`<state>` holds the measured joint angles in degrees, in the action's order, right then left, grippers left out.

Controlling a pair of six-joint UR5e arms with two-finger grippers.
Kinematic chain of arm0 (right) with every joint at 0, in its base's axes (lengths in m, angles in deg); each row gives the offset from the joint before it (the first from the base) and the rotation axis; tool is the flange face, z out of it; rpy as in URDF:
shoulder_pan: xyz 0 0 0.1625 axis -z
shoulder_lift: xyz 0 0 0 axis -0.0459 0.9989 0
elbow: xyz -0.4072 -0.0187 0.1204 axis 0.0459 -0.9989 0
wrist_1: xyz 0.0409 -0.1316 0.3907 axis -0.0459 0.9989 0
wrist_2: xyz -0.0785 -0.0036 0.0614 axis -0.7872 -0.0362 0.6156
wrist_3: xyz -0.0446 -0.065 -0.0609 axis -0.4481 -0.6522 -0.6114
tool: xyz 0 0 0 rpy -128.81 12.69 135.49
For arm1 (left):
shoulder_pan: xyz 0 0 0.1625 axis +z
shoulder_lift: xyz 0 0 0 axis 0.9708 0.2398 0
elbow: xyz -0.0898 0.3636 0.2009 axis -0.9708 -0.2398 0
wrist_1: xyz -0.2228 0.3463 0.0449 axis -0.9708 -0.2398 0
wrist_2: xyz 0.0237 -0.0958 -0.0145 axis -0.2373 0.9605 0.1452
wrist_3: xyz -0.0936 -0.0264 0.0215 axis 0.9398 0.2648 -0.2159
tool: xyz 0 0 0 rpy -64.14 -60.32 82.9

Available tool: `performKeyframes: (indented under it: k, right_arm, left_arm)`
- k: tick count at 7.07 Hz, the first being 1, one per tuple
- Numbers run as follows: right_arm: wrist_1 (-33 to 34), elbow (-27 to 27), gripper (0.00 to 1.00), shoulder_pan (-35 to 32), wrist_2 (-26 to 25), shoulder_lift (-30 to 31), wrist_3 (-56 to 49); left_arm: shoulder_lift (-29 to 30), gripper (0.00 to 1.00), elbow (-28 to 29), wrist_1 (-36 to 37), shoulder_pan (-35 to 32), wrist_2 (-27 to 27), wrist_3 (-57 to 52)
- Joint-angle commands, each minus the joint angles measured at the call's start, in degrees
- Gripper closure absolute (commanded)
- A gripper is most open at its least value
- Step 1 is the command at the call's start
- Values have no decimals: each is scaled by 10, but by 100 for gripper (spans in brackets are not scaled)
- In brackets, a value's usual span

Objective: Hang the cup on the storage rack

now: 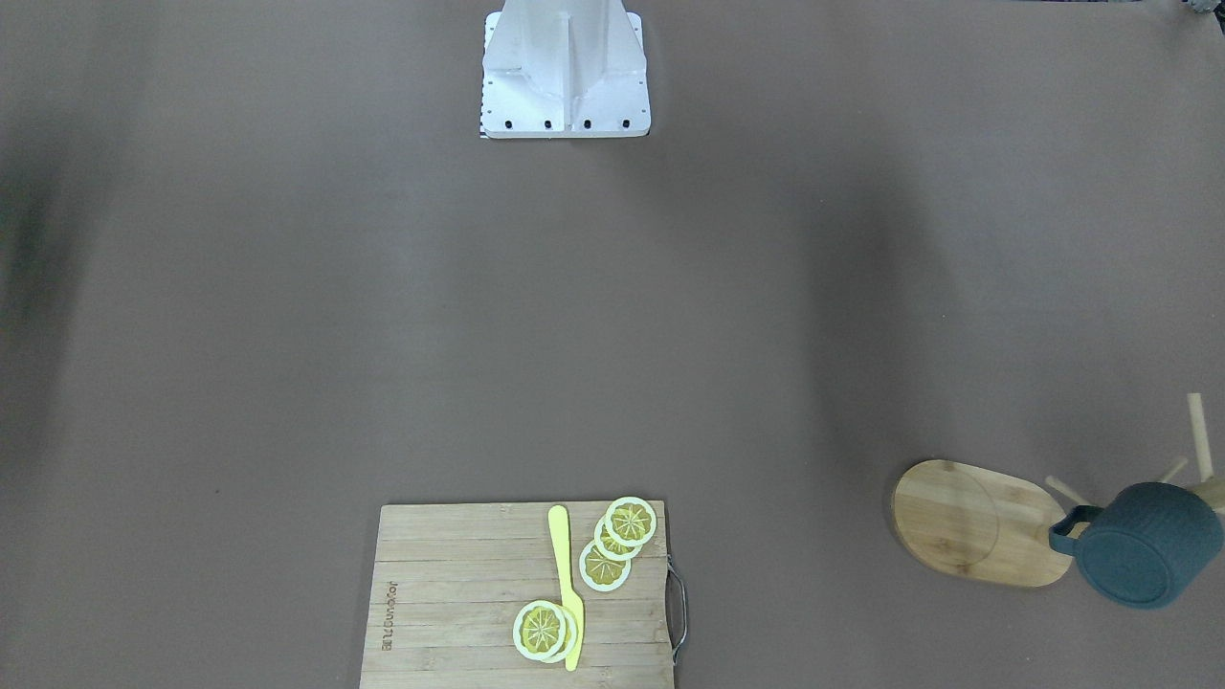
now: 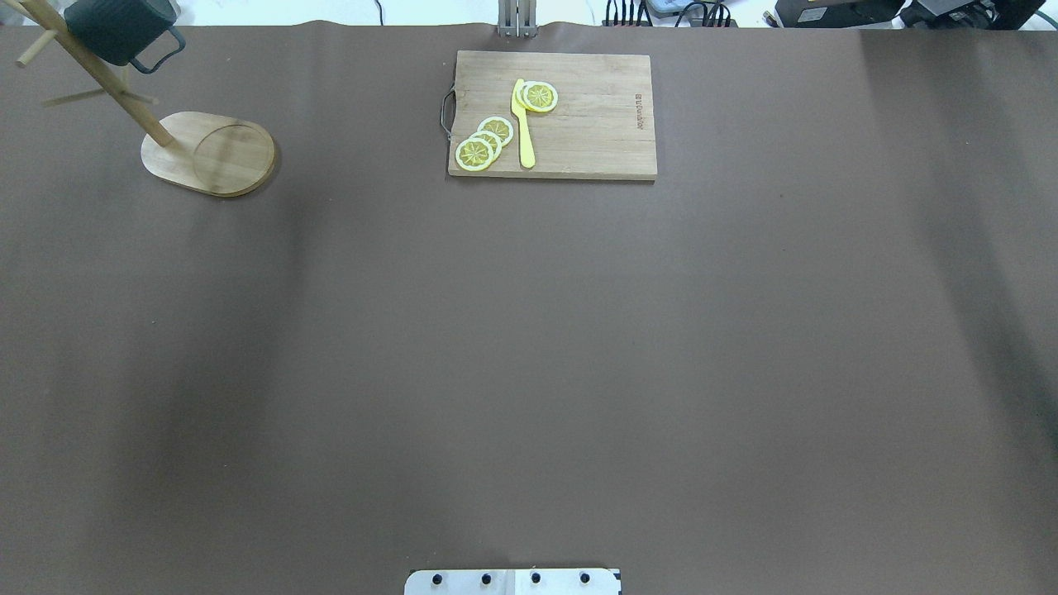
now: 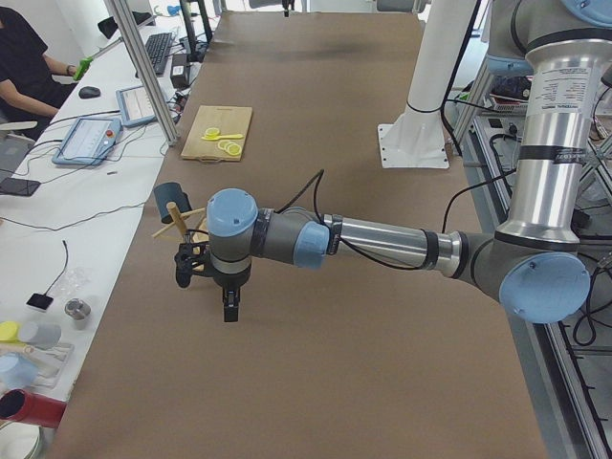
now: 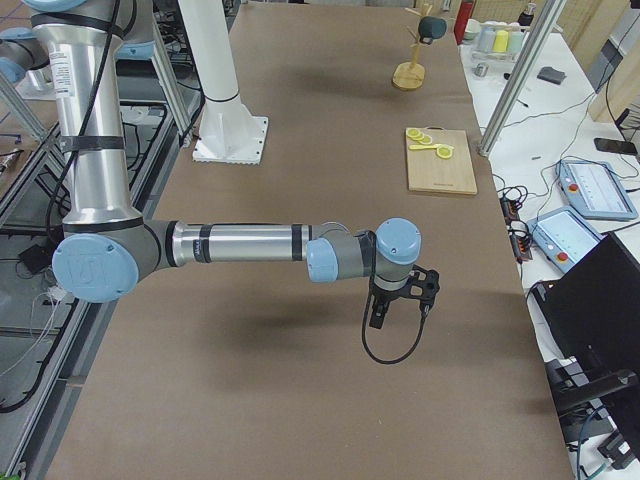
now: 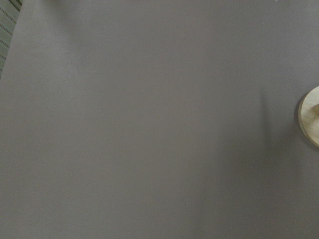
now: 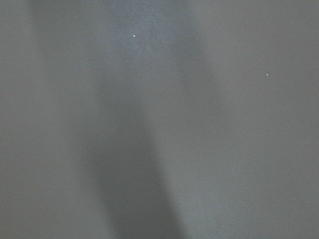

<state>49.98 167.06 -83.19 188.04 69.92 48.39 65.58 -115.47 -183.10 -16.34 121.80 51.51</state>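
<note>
The dark blue-grey cup [image 1: 1144, 545] hangs on the storage rack [image 1: 976, 522], its mouth over a peg, clear of the table. In the overhead view the cup [image 2: 120, 29] sits high on the rack's pole [image 2: 107, 83] at the far left corner. My left gripper [image 3: 229, 311] hangs over bare table a little short of the rack [image 3: 177, 218] and cup [image 3: 170, 199]. My right gripper [image 4: 377, 318] hangs over bare table, far from the rack [image 4: 410, 70]. Both grippers show only in the side views, so I cannot tell if they are open or shut.
A slatted wooden cutting board [image 2: 595, 132] with lemon slices [image 2: 488, 140] and a yellow knife [image 2: 523, 124] lies at the table's far middle. The robot's white base [image 1: 565, 77] stands at the near edge. The left wrist view shows the rack base's edge [image 5: 311, 117].
</note>
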Motion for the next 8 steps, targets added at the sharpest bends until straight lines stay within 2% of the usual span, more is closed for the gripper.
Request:
performKeyframes:
  k: [1, 3, 5, 8]
  right_arm:
    - [31, 4, 0, -34, -3, -4, -1]
    - [44, 1, 0, -37, -5, 0, -82]
    - [70, 5, 0, -36, -5, -4, -85]
    - [70, 4, 0, -36, -7, -4, -86]
  left_arm:
    - [-3, 1, 8, 0, 0, 16, 0]
    - [-3, 2, 15, -1, 0, 16, 0]
    - [-3, 2, 18, 0, 0, 16, 0]
    - [-2, 2, 19, 0, 0, 16, 2]
